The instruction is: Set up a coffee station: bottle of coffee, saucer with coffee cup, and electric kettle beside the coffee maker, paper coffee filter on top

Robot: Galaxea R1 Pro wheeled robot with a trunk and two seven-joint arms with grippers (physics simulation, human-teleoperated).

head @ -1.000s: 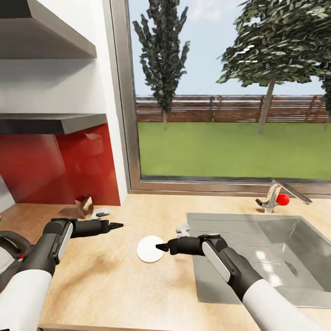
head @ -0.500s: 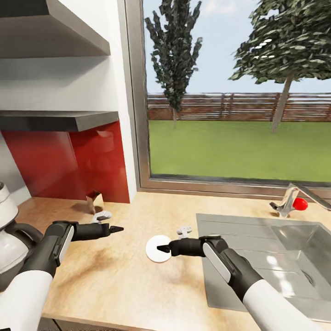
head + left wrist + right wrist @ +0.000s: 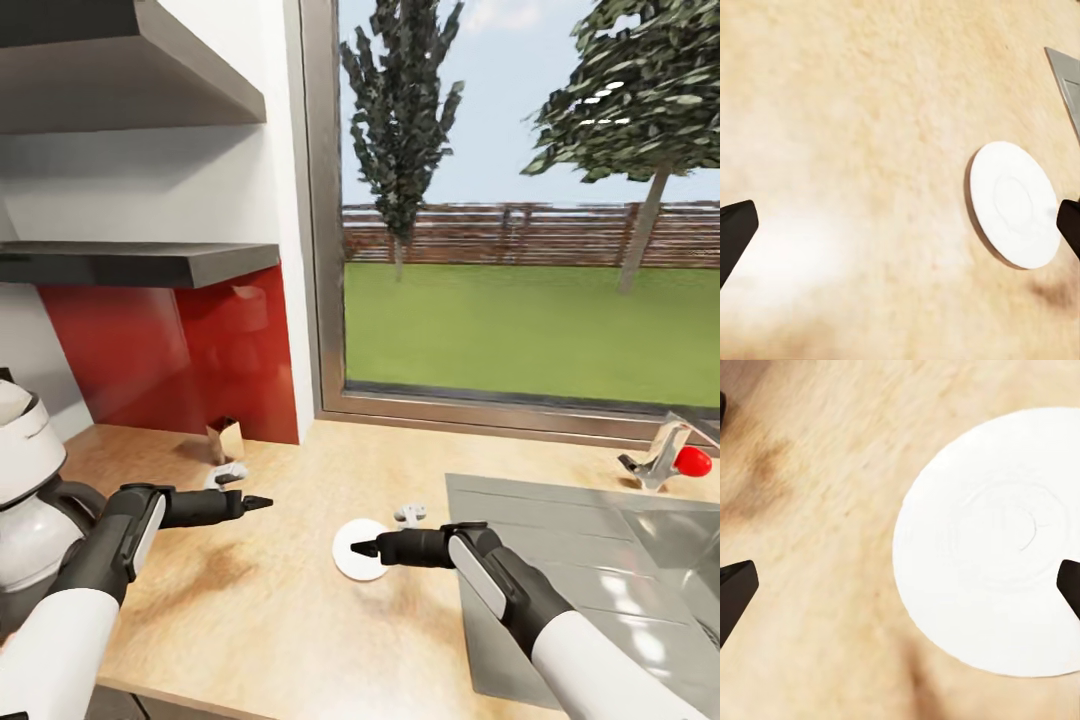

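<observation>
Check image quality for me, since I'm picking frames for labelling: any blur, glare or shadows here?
Head view: sharp; the red backsplash shows glossy reflections, and soft arm shadows fall on the kitchen countertop. Left wrist view: a washed-out bright patch left of the saucer. Right wrist view: soft countertop grain, saucer rim crisp.

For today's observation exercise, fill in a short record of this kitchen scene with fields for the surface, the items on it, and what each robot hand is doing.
surface: kitchen countertop, light wood-look, with a steel sink set in at the robot's right
saucer: white saucer lying flat and bare on the counter
coffee cup: small white coffee cup just beyond the saucer, not on it
coffee maker: coffee maker at the counter's left edge of the head view
left hand: left hand open, empty, over bare counter
right hand: right hand open, empty, over the saucer
</observation>
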